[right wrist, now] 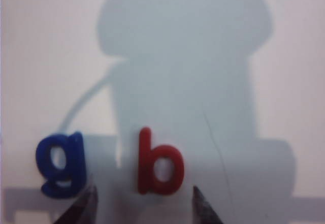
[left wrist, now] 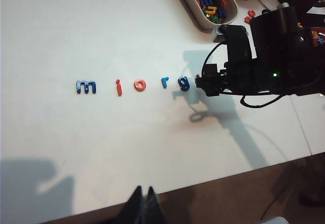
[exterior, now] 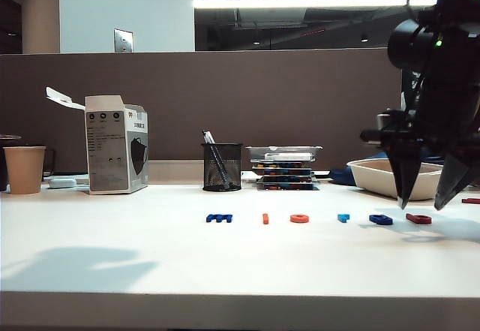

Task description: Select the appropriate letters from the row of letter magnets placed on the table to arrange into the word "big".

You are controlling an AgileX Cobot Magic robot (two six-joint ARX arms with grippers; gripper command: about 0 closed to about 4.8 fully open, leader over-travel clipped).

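Over red b — right jaws apart.

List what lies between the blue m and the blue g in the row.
In the left wrist view, between the blue m and blue g lie the orange-red i, orange o and light blue r.

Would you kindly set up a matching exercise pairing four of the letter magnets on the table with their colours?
Letters:
1. m
2. i
3. r
4. b

Colours:
A. red
B. light blue
C. dark blue
D. orange-red

Pairs: 1-C, 2-D, 3-B, 4-A. The right gripper hovers over the b with its jaws open.
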